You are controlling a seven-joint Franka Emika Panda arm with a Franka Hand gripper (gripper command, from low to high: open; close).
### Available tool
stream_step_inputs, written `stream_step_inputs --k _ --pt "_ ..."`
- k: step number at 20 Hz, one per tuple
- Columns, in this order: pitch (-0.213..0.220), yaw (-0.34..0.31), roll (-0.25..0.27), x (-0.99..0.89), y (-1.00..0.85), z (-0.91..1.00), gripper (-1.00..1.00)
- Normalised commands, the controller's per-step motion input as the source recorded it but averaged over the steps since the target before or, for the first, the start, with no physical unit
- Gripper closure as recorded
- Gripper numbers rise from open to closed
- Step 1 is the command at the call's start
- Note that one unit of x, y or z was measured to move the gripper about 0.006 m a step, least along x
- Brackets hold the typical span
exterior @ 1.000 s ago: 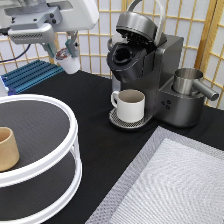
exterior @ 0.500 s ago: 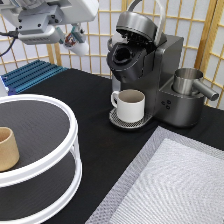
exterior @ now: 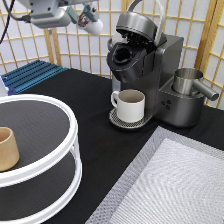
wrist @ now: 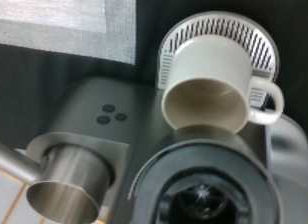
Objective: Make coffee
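The tool point(exterior: 89, 19) grips the small tapered white coffee point(exterior: 93, 26) pod beside the open glossy coffee machine point(exterior: 145, 75).

Up and to the left of the coffee machine point(exterior: 150, 65), wears a pale grey, smooth shell over a boxy hand point(exterior: 50, 16) with rounded corners and a darker grey underside. Ends, on the side nearest the coffee machine, in a gripper point(exterior: 90, 21) with dull teal and grey parts set against the light casing. Trails a thin black cable point(exterior: 6, 27) in a loose curve at the end farthest from the coffee machine. Bears no legible markings, only dark screws and soft shading along the housing's lower edge
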Motion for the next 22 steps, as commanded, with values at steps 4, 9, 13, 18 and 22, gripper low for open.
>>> stream_step_inputs --k 4,9,13,18,22 --pt "0.109 -0.068 0.052 0.43 0.45 0.19 1.00" --pt "0.108 -0.069 0.030 0.37 0.42 0.00 1.00" --pt "0.104 -0.072 0.005 0.32 0.44 0.01 1.00" --pt "0.084 -0.078 0.001 0.36 0.30 0.03 1.00" --pt "0.060 -0.095 0.005 0.28 0.11 -0.05 1.00"
